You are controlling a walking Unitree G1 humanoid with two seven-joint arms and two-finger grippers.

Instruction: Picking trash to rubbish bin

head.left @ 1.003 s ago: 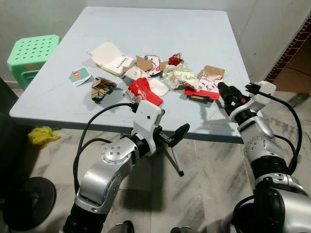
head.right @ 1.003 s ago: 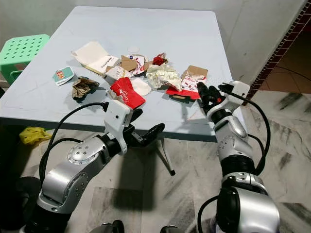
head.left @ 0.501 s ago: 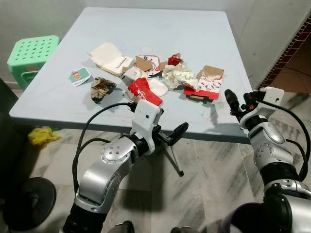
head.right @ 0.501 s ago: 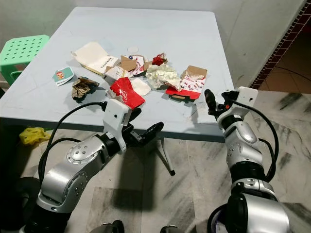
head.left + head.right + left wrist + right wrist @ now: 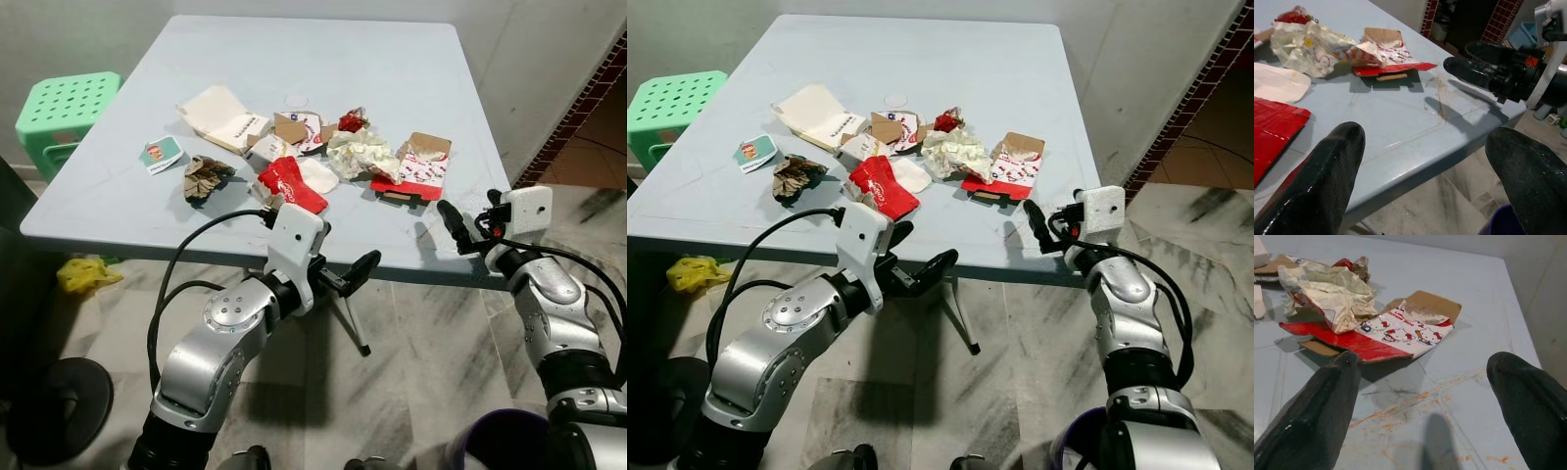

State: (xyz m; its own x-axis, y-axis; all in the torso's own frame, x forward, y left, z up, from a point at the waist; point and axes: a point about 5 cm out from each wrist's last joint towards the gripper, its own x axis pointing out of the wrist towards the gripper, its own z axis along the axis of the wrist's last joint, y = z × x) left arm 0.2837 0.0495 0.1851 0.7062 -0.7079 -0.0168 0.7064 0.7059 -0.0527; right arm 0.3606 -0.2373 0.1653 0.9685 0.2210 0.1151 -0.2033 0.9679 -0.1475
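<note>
Right gripper [image 5: 1046,227] pulling back toward table's near right edge, fingers spread, empty; flattened red-white printed carton [image 5: 1386,333] remaining ungrasped. Left gripper [image 5: 343,274] hovering open, empty.

Evenly and brightly lit from overhead; head views sharp, no motion blur. Soft shadows beneath the crumpled wrappers [image 5: 362,152] at frame centre and under the table [image 5: 118,196]. Dim at lower left. Mild glare on black fingers [image 5: 1327,161] at wrist views' lower corners, close and slightly soft.

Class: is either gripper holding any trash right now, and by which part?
Nothing is held: the left gripper and right gripper are both open and empty.
</note>
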